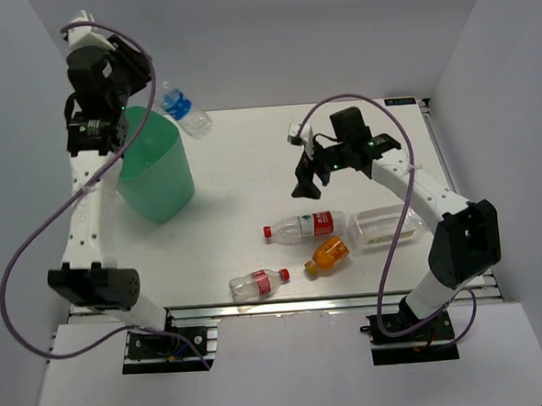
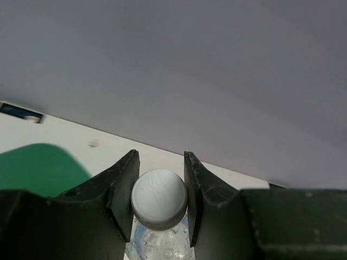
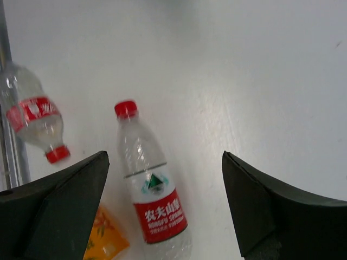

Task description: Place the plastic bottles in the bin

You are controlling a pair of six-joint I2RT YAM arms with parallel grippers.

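1. Grip secured: at the upper left of the overhead view, the left gripper point(image 2: 160, 162) is raised above the table. Its two fingers point(image 2: 122, 189) are pressed against either side of the white cap point(image 2: 159, 196) of the blue-labelled bottle point(image 1: 182, 107), which it holds in the air.
2. The blue-labelled bottle juts down and to the right from the gripper. Its body is by the upper right of the bin's rim in the overhead view, not inside the bin.
3. The mint-green bin point(image 1: 160, 187) stands upright on the white table point(image 1: 250, 158) at the left of the overhead view, close beside the left arm. In the left wrist view a patch of it shows at the lower left.
4. At centre right of the overhead view, the right gripper point(image 1: 309, 184) hangs above the table. Its jaws are spread wide with nothing between them.
5. In the right wrist view, the long red-labelled bottle point(image 3: 153, 189) lies on the table under the gap between the open fingers. Its red cap points toward the top of the frame.
6. Four bottles lie on their sides across the lower centre of the overhead view.
   - The long red-labelled bottle has its cap pointing left.
   - The wide label-free bottle point(image 1: 387, 225) lies just to its right.
   - The orange-filled bottle point(image 1: 328, 255) lies just below those two.
   - The short red-labelled bottle point(image 1: 257, 283) is lowest and furthest left, near the table's bottom edge.
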